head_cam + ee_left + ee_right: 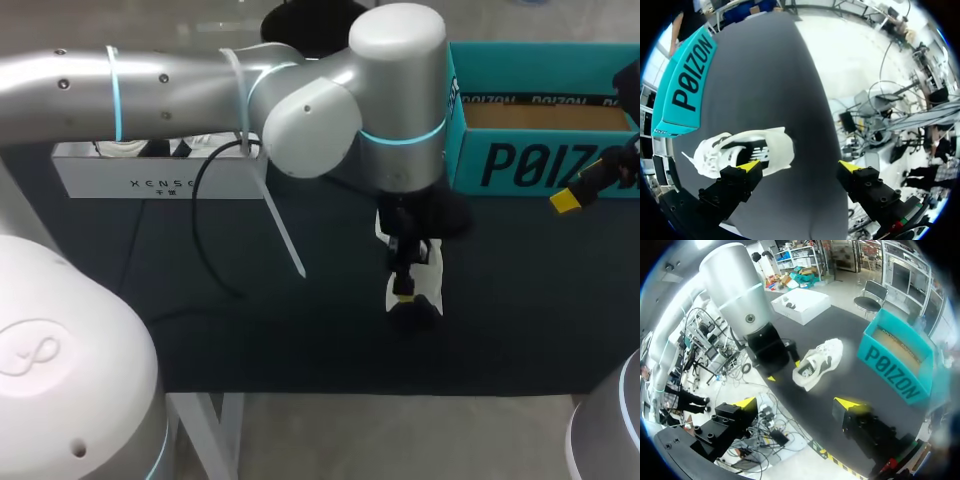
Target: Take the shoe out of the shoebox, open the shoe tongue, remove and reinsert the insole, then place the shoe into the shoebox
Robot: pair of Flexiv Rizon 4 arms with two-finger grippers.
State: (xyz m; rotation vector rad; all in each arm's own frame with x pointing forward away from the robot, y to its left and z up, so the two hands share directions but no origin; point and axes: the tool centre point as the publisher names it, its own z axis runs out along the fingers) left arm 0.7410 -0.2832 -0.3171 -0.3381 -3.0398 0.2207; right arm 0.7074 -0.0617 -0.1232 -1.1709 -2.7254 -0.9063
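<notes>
White shoe [431, 268] stands upright on the dark table cover [250, 330], lower middle of the head view and a little right of centre, outside the teal shoebox [540, 150]. The shoebox sits at the upper right of that frame, open side up, brown floor showing, well apart from the shoe. Left arm [180, 85] enters from the left edge and reaches past the middle; the left gripper [407, 295] hangs straight over the shoe and hides most of it. From the left wrist, the left gripper [799, 166] is spread wide: one yellow fingertip [748, 165] sits at the shoe's [747, 150] side panel, contact uncertain, the other stands off over bare cover, and the shoebox [682, 85] is well ahead of the shoe. Right gripper [570, 198] shows at the right edge of the head view, just in front of the shoebox wall. From the right wrist, the right gripper [796, 402] is also spread, holding nothing, and the shoe [819, 361] lies ahead of it between the left arm [737, 290] and the shoebox [897, 360]. White box [150, 175] rests at the upper left of the head view, a black cable [200, 225] looping down just in front of it.
</notes>
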